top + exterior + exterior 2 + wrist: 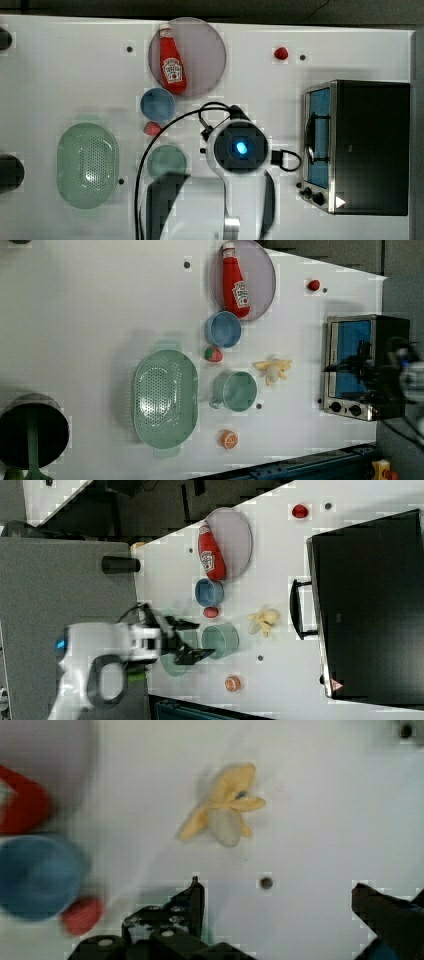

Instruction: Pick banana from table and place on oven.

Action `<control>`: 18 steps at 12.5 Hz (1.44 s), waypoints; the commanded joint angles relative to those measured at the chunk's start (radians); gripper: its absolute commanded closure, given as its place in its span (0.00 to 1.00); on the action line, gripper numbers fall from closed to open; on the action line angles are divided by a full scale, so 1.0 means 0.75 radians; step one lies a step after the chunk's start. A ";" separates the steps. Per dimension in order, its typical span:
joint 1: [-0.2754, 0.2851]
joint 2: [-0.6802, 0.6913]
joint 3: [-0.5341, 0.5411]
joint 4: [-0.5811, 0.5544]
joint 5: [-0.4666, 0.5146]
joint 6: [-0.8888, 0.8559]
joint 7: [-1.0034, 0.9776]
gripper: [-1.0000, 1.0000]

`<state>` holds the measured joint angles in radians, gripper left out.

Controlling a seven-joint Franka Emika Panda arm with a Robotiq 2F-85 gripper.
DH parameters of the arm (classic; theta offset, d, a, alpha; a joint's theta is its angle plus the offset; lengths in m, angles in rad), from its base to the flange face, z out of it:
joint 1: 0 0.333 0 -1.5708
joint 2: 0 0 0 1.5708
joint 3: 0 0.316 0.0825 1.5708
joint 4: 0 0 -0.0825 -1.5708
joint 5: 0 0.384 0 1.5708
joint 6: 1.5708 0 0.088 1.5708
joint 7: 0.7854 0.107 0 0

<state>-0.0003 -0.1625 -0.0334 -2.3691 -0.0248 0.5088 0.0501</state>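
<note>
The banana (pixel 224 812) lay on the table (pixel 90 315) between the green cup (pixel 239 391) and the oven (pixel 362 365). It looked light and soft (floppy peel strips), best pinched across its pale body. The gripper (pixel 280 907) hung wide open, empty.

Past the far edge of the white top, the floor (pixel 280 7) looks dark and grey. A thin dark wire (pixel 320 6) lies on it in the top view. In the right view a flat grey board (pixel 65 590) sits beside the white top, and a black tube (pixel 120 564) lies at its edge. Above it is a dark, shadowy space (pixel 165 502). In the left view a blue bar (pixel 305 465) runs along the near side, with a yellow box and red button (pixel 384 471) at the end. The light is soft and even.
</note>
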 commanded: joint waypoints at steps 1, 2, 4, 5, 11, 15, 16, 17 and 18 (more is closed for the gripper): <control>-0.019 0.079 -0.006 -0.019 -0.001 0.232 0.028 0.00; -0.019 0.151 -0.006 -0.030 -0.001 0.314 0.028 0.00; -0.023 0.285 -0.007 -0.049 -0.001 0.475 0.028 0.00; -0.024 0.346 -0.007 -0.064 -0.001 0.551 0.028 0.00; -0.024 0.617 -0.006 -0.110 -0.001 0.858 0.031 0.00; -0.023 0.699 -0.001 -0.113 -0.001 0.947 0.031 0.28; -0.022 0.706 0.000 -0.113 -0.001 0.956 0.031 0.41; -0.020 0.707 0.001 -0.111 -0.001 0.973 0.031 0.53; -0.019 0.706 0.001 -0.111 -0.001 0.981 0.031 0.63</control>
<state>-0.0107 0.3696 -0.0339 -2.4492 -0.0297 1.2109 0.0539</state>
